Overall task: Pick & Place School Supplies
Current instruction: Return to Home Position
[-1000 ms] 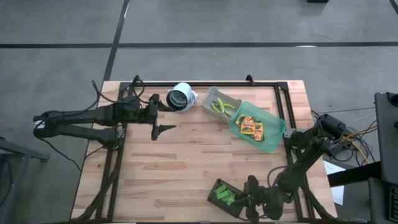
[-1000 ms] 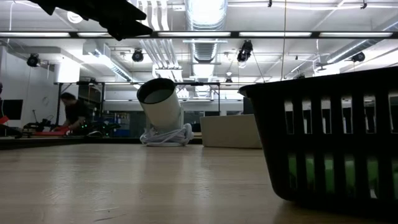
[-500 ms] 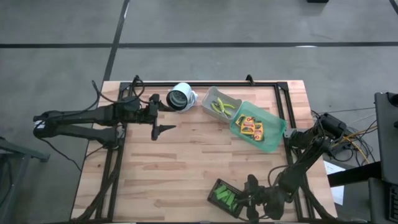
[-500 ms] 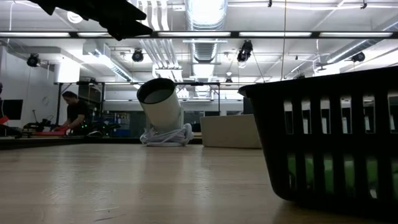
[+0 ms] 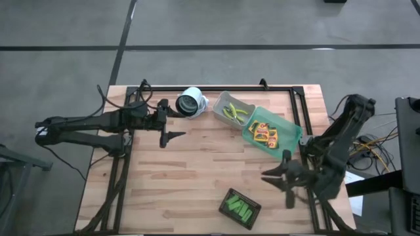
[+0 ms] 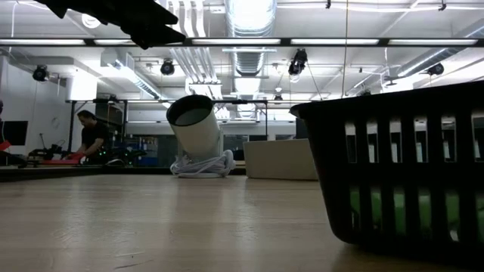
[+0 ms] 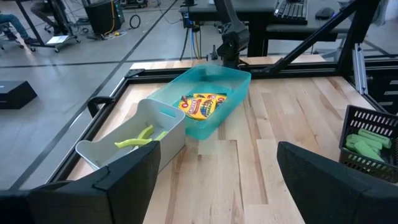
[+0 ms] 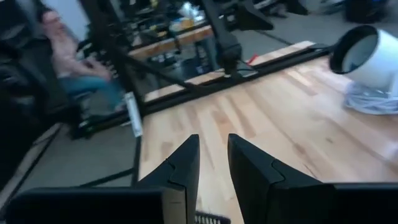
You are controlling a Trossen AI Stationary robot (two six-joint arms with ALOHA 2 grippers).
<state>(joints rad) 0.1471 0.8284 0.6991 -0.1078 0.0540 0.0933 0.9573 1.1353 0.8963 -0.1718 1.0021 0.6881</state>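
Homing in hand, so raising the dark two-fingered right pincer (image 8: 212, 152), empty, fingers (image 8: 180, 174) narrowly apart near the wooden worktop's (image 5: 197, 177) right edge, clear of the black slotted bin (image 6: 393, 174) containing tiny bright green blocks (image 5: 239, 210), leaving the wide-spread left pincer (image 5: 178, 122) parked far-left.

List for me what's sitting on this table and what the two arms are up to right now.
black bin: green erasers inside
teal bin: yellow packs inside
grey bin: pliers inside
white cylinder: next to the grey bin
left arm: beside the white cylinder, jaws wide open, empty
right arm: between teal and black bins, jaws slightly apart, empty
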